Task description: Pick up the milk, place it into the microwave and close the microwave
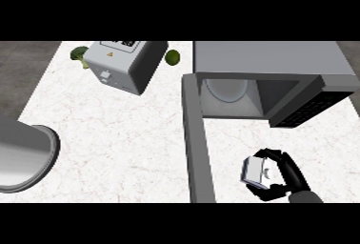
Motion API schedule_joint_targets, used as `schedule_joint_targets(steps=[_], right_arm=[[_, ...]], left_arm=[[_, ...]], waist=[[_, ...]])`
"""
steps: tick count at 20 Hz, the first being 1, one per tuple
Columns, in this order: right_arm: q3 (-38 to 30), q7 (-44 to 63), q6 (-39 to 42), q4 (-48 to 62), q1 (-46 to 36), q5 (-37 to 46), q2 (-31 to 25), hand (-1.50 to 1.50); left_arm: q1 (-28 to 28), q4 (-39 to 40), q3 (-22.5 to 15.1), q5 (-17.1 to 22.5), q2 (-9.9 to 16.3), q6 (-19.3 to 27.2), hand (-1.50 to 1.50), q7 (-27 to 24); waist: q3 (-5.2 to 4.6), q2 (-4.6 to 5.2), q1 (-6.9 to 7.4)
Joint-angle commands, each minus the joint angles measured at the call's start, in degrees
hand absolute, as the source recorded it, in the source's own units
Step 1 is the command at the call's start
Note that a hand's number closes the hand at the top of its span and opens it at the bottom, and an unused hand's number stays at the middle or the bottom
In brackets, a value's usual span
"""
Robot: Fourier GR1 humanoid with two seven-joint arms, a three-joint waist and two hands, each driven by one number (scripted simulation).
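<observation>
A small white and grey milk carton is held in my right hand, whose black fingers and thumb curl round it. The hand hovers at the lower right, in front of the microwave. The microwave stands at the upper right with its cavity exposed and a round turntable plate inside. Its door is swung wide open and runs down the middle of the view, just left of the hand. My left hand does not show.
A white toaster-like appliance lies tilted at the top left, with green vegetables beside it on both sides. A large grey round pot sits at the left edge. White marble counter spans the middle.
</observation>
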Motion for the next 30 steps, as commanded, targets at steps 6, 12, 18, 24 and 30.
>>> schedule_joint_targets(steps=[6, 12, 18, 24, 30], right_arm=[[-7.29, 0.65, -5.02, 11.97, -15.71, -3.98, -0.01, 1.50], [-7.16, -5.40, -1.81, 15.34, -18.24, -4.76, -0.40, 1.50], [-3.80, -1.48, 5.73, 9.65, -20.41, -5.68, 1.72, 1.50], [-1.42, 11.82, -2.53, -2.62, -22.77, -4.98, 7.87, 1.50], [-1.11, 20.40, -1.77, -4.43, -25.77, -4.77, 6.25, 1.50]], left_arm=[[-0.46, 1.31, 2.07, 2.88, 1.38, -3.48, -1.50, -0.77], [-3.86, 3.53, 4.48, 3.93, 1.55, -2.91, -1.50, 0.58], [-2.54, 4.24, 8.02, 7.35, 2.12, -4.97, -1.50, 0.33], [0.30, 2.12, 7.32, 6.70, 0.44, -4.96, -1.50, 1.91], [-4.18, 2.83, 8.78, 6.10, 0.07, -4.05, -1.50, 5.51]], waist=[[0.34, 0.52, 1.20], [0.29, 0.50, 0.42], [0.17, 0.00, -0.38], [0.09, -0.39, -0.99], [0.16, 0.07, -0.54]])
